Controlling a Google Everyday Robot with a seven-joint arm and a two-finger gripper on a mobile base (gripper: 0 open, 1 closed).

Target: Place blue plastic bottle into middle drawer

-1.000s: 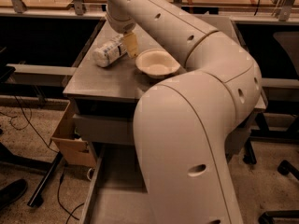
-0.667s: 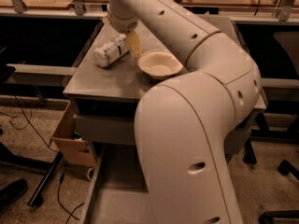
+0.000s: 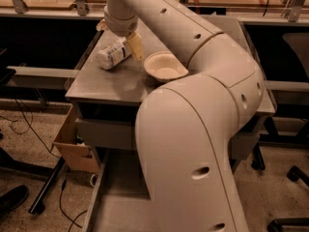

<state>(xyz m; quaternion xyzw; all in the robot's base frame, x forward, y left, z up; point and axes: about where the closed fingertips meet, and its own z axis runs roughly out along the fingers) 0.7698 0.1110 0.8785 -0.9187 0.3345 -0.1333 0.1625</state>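
The blue plastic bottle point(image 3: 112, 56) lies on its side on the grey cabinet top point(image 3: 106, 83), cap end towards the left front. My gripper point(image 3: 119, 37) hangs over the bottle's far end, open, with one cream finger point(image 3: 136, 47) down beside the bottle on its right. The bottle rests on the top and is not lifted. The middle drawer point(image 3: 120, 204) stands pulled out at the bottom of the view, with a bare grey floor; my arm's large body covers its right part.
A round cream bowl point(image 3: 165, 66) sits on the cabinet top just right of the bottle. A plain grey drawer front point(image 3: 104, 132) is below the top. A cardboard box point(image 3: 72, 146), cables and black stand legs point(image 3: 46, 192) are on the floor at left.
My gripper has shifted slightly to the left above the bottle. The bottle has not moved; the bowl has slid slightly right.
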